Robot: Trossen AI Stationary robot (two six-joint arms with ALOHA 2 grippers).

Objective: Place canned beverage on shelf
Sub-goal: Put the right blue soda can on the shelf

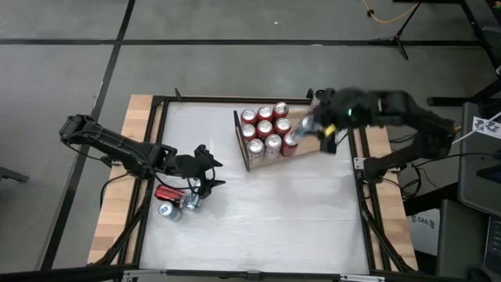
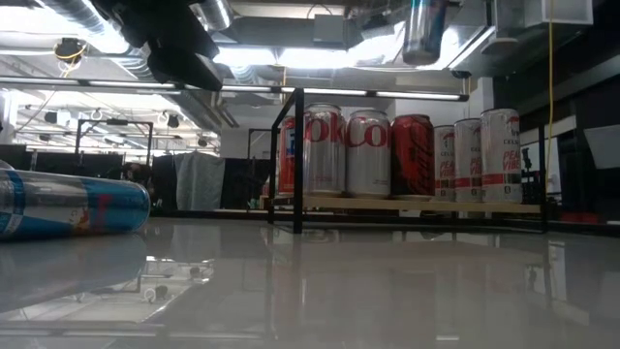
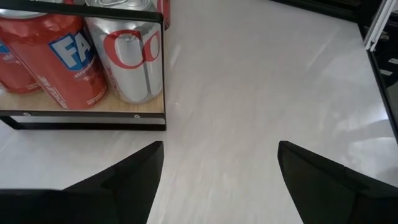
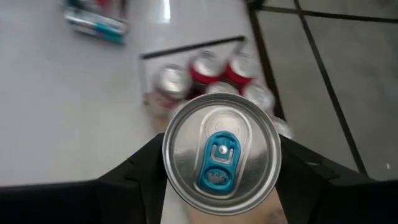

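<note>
Nearest the right wrist camera, a silver can [image 4: 221,152] with a blue tab is filling the frame's centre, pinched between the right gripper's fingers [image 4: 134,180]; its label is hidden.

In the high view, the left gripper [image 1: 205,166] is hanging at centre-left with jaws spread and nothing between them. Just below it, three cans [image 1: 174,200] are lying on their sides, too small to read. Bare white table [image 1: 274,219] is stretching across the frame's lower middle, giving open room.

At upper centre the shelf [image 1: 270,155] is carrying twelve upright cans [image 1: 264,130], its dark rail on the left edge. The right gripper [image 1: 307,127] is blurring over the shelf's right edge, near the table's upper-right corner, where the held can is hard to make out.
</note>
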